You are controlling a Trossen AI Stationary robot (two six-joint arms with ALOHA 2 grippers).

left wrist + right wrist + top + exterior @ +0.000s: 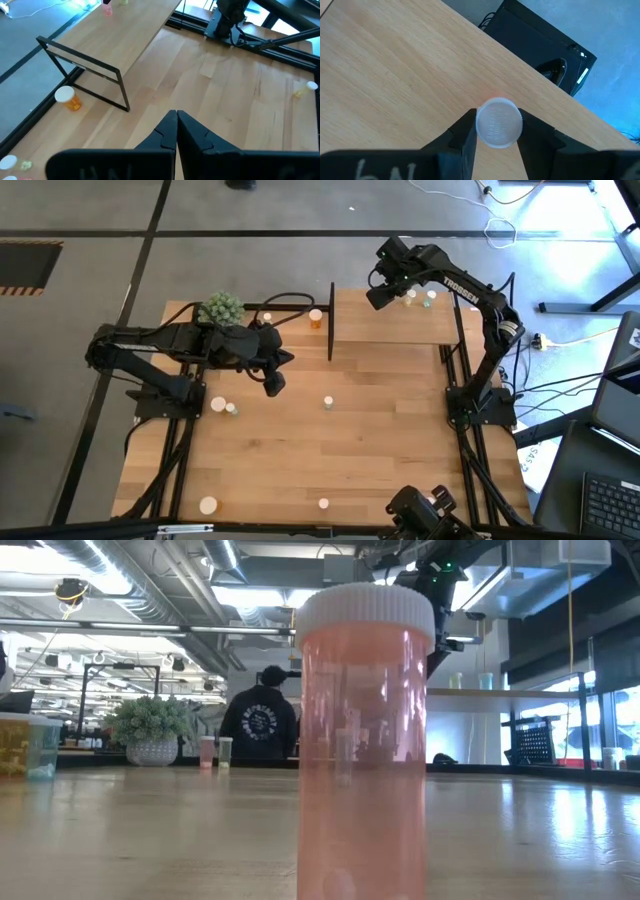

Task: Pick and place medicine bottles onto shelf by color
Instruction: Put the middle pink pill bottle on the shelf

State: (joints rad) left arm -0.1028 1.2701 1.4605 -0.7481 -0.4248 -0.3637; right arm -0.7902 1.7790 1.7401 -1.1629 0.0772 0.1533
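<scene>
My right gripper (498,131) is over the far left part of the shelf (395,330), a light-wood board with black posts. It is shut on a white-capped bottle (499,122) with a pink-red tinge below the cap. Two small bottles (410,297) (428,297) stand on the shelf beside it. My left gripper (176,131) is shut and empty above the table's left half (275,380). An orange bottle (70,98) sits on the table by the shelf's left post. A large pink bottle (365,740) stands upright right in front of the low camera. My right gripper pinches the bottle's white cap (485,137) between its two fingers, one on each side of the rim. The fingers come from above, pointing down. The bottle is upright below them; the cap hides its body, so I cannot tell whether its base rests on the shelf.
Loose bottles are scattered on the tabletop: two near the left arm's base (218,405), one mid-table (327,402), two at the near edge (208,505) (323,503). A yellowish one stands upright. A green plant ball (222,307) is at the far left. A person stands beyond the table (258,720).
</scene>
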